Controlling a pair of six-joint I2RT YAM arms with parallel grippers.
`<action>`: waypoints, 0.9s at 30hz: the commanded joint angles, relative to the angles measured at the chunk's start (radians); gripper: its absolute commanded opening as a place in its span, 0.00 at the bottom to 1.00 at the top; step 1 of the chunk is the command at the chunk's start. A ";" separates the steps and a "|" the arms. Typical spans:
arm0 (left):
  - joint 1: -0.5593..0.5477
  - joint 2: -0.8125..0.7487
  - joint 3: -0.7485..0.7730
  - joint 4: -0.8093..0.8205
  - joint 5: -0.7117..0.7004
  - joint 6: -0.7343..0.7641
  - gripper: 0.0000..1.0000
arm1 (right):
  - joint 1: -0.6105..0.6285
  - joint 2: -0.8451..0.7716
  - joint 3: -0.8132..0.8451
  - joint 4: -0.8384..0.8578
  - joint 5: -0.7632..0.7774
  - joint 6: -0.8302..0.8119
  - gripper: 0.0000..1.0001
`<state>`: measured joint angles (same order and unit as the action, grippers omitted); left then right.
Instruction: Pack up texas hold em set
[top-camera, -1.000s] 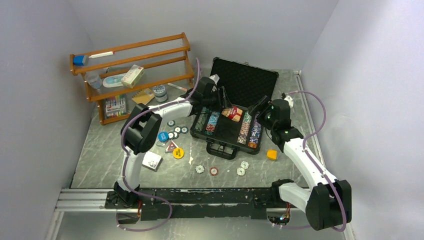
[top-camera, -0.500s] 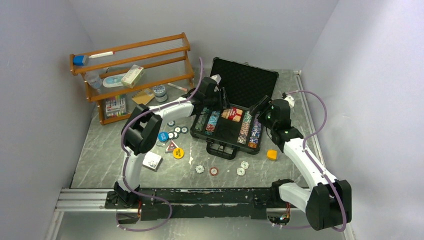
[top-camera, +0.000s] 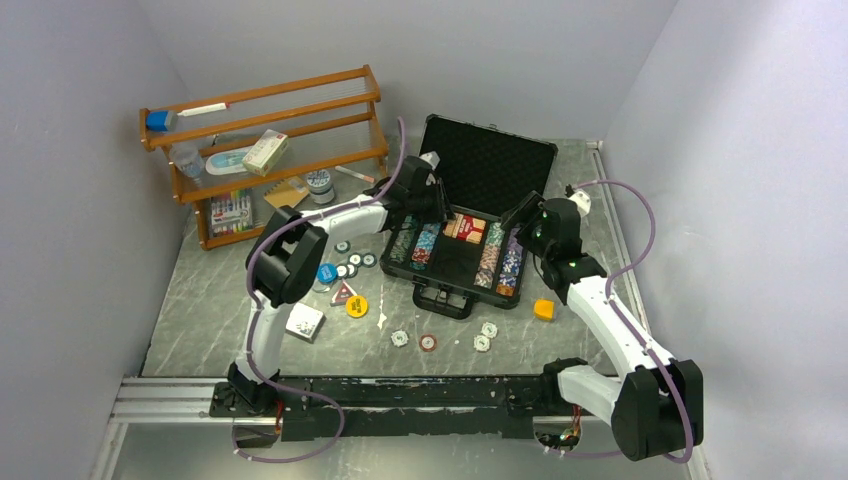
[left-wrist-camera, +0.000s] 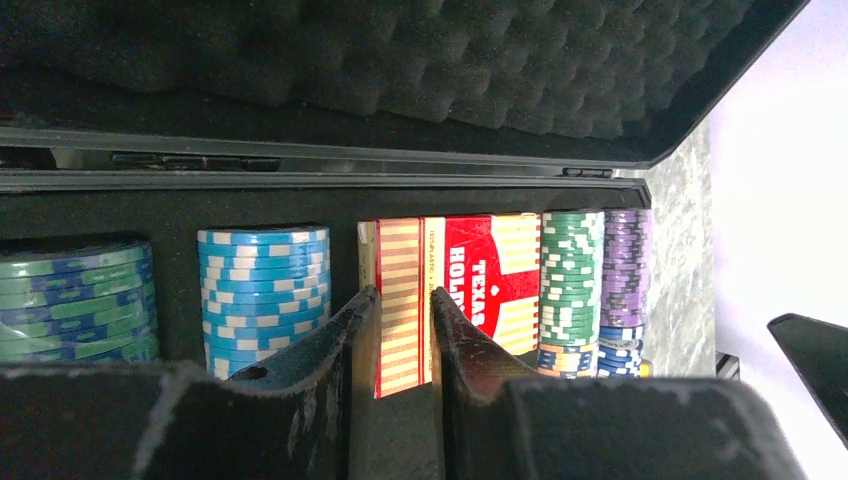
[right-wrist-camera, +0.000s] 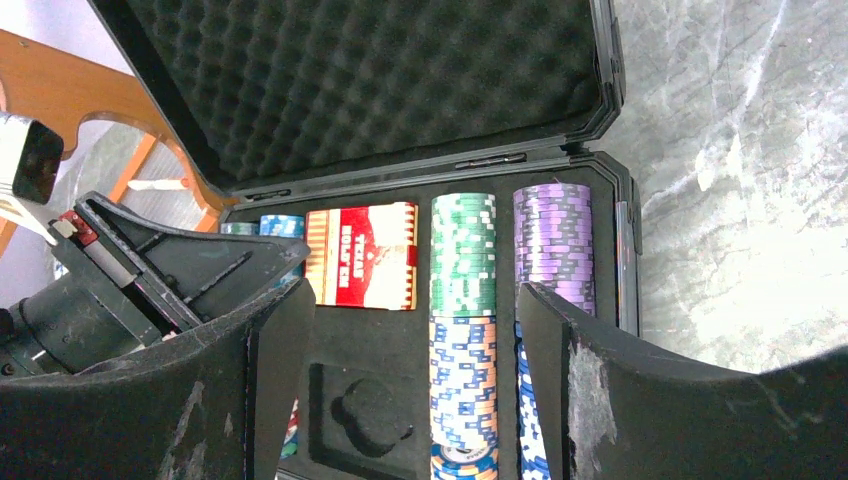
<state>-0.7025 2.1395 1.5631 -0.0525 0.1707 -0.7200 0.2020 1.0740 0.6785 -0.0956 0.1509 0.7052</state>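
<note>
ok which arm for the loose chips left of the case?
Left. The chips lie on the table beside the left arm, and the left claw hangs empty over the case's left side. The right claw is over the right side, farther off.

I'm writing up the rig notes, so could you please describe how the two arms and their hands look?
The left arm and right arm have white links and bulky black joints, each trailed by a looping purple cable. The left hand and right hand have black fingers, scuffed whitish at the edges.
</note>
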 joint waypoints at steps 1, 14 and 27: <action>-0.022 0.035 -0.021 0.039 0.094 -0.007 0.29 | 0.005 0.001 0.007 0.004 0.023 -0.022 0.79; 0.024 -0.108 0.034 -0.023 0.129 0.186 0.43 | 0.006 0.069 0.139 -0.090 -0.168 -0.202 0.73; 0.195 -0.732 -0.243 -0.124 -0.106 0.240 0.65 | 0.438 0.299 0.354 -0.088 -0.121 -0.357 0.79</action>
<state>-0.5800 1.5948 1.3888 -0.1181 0.2485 -0.4961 0.5282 1.3281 0.9840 -0.2138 -0.0113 0.4137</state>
